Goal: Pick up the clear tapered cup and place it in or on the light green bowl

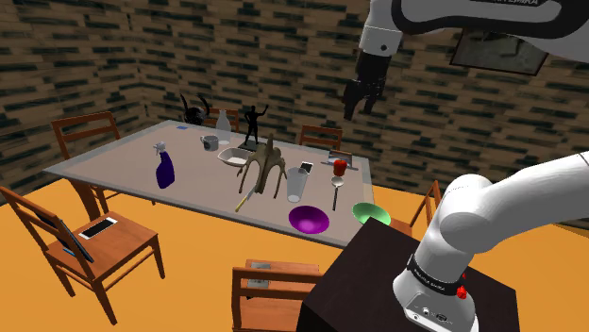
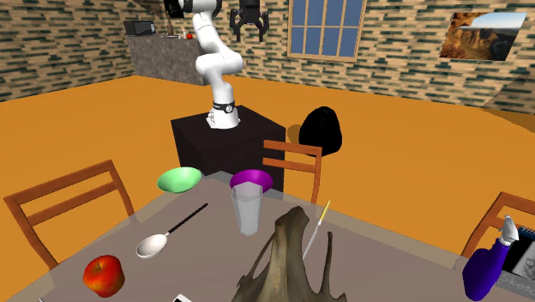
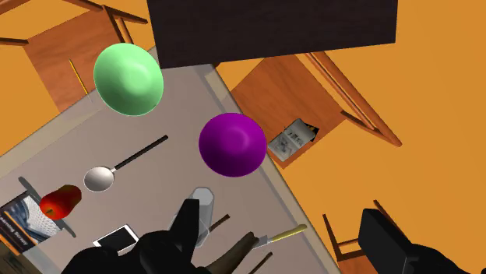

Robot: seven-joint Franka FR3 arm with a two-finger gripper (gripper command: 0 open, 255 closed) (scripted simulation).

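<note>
Approach step: hand (image 1: 361, 99) is held spread and empty, high over desk (image 1: 123, 160). Cup (image 1: 294, 186) is stood upright near purple bowl (image 1: 309, 220); green bowl (image 1: 370, 213) is seen at its 4 o'clock in the shoulder view. Descent over cup is required next.

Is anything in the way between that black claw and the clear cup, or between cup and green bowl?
Nothing blocks either. The open black gripper hangs in free air above the clear tapered cup. Toward the light green bowl only a dark-handled silver spoon lies flat.
</note>
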